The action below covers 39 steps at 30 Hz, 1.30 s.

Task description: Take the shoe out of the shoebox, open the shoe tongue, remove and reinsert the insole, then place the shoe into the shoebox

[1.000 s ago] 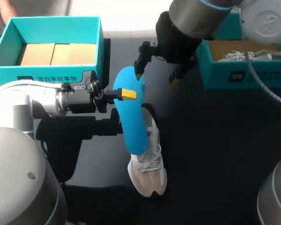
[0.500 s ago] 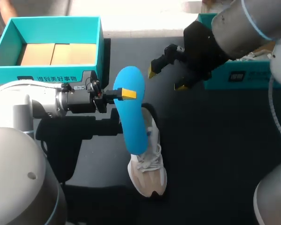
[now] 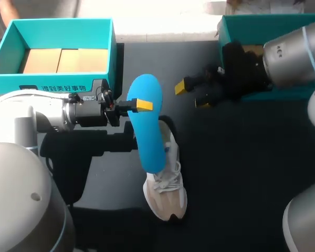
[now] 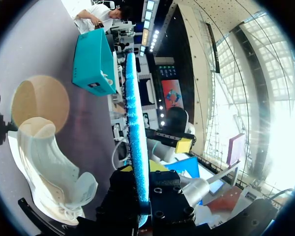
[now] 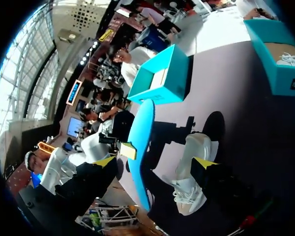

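Step in hand: insole is out of the shoe, reinsertion not yet begun (my reading from the layout).

Left gripper [image 3: 142, 105]: closed on the blue insole [image 3: 149, 142], fingers pinching its two faces near the rounded upper end. Insole hangs from the grip with its long axis running down and away from the fingertips. Its far end sits over the collar of the shoe [image 3: 165, 197]; I cannot tell whether it touches.

Right gripper [image 3: 191, 95]: fingers spread wide, nothing between them. It hovers beside the insole's upper end, well apart from it, tips pointing toward it.

Shoe: on the dark table [image 3: 252, 173], below and ahead of the left gripper, opening toward the insole, toe farthest from the hand.

Teal shoebox [image 3: 52, 31]: behind the left gripper, open. A second teal box [image 3: 236, 26] sits behind the right gripper. Which one takes the shoe I cannot tell.

Next move, as I judge it: toe end of the insole must be steered into the collar and slid forward. The right gripper likely needs to steady the shoe or hold the tongue back.

Materials:
- Insole: thin, flat, elongated, rounded at both ends. Edge-on in the left wrist view it looks finely pebbled, foam-like. Probably flexes under push.
- Shoe: cream sneaker, soft upper, white laces, thick pale sole.
- Boxes: rigid card, tan liner in the near one.
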Available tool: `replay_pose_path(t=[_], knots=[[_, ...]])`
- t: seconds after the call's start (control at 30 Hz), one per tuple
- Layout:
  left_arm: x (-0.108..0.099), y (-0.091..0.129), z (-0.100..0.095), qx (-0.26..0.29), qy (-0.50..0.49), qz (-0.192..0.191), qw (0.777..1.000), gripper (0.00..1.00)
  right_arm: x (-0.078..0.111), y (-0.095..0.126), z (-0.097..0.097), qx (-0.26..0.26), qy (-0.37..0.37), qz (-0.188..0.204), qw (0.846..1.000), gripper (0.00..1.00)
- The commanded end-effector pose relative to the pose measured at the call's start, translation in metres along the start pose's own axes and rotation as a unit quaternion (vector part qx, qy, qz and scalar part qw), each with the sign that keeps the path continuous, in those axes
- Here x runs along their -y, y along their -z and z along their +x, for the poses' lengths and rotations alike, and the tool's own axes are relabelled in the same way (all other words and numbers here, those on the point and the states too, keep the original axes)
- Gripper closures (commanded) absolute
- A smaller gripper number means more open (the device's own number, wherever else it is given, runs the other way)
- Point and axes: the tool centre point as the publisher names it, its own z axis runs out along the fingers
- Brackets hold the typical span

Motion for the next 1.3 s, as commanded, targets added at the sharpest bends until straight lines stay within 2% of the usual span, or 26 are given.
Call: replay_pose_path(t=[0.03,0.23,0.43,1.03,1.1,1.2,1.23,1.27,1.3], knots=[[-0.001,0.000,0.000,0.000,0.000,0.001,1.000,1.00,0.008,-0.001,-0.012,-0.164,0.001,-0.007,0.986,0.00],[-0.001,0.000,0.000,0.000,0.000,0.001,1.000,1.00,0.010,-0.003,-0.018,-0.179,-0.007,0.012,0.984,0.00],[-0.001,0.000,0.000,0.000,0.000,0.001,1.000,1.00,0.008,-0.007,-0.015,-0.188,-0.010,0.021,0.982,0.00],[-0.001,0.000,0.000,0.000,0.000,0.001,1.000,1.00,0.003,-0.009,-0.012,-0.182,-0.009,0.023,0.983,0.00],[0.000,0.002,0.003,-0.005,-0.062,-0.024,0.998,1.00,0.003,-0.009,-0.012,-0.182,-0.009,0.023,0.983,0.00],[0.007,0.003,0.006,-0.005,-0.150,-0.008,0.989,1.00,0.003,-0.009,-0.012,-0.182,-0.009,0.023,0.983,0.00],[0.010,0.004,0.005,0.004,-0.200,-0.008,0.980,1.00,0.003,-0.009,-0.012,-0.182,-0.009,0.023,0.983,0.00],[0.011,0.004,0.004,0.005,-0.211,-0.007,0.977,1.00,0.003,-0.009,-0.012,-0.182,-0.009,0.023,0.983,0.00],[0.016,0.005,0.005,0.000,-0.265,0.006,0.964,1.00,0.003,-0.009,-0.012,-0.182,-0.009,0.023,0.983,0.00]])
